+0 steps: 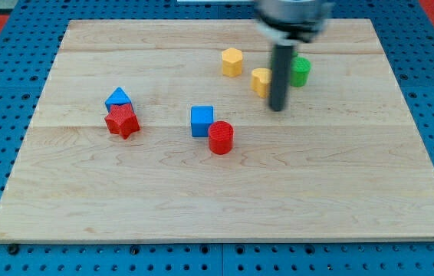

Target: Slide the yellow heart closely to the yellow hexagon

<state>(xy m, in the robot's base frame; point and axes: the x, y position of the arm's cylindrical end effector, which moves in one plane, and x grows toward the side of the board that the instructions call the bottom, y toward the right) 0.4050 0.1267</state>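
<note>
One relation decides it: yellow heart (261,80) lying just left of my tip (277,109) and slightly toward the view's top, half hidden behind the rod. Yellow hexagon (232,61) near, further up-left; bare rod end effector, holding nothing

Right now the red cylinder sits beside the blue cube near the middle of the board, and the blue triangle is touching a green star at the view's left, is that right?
Not quite: the star touching the blue triangle is red, not green, as the camera view shows. The red cylinder does sit beside the blue cube near the middle.
</note>
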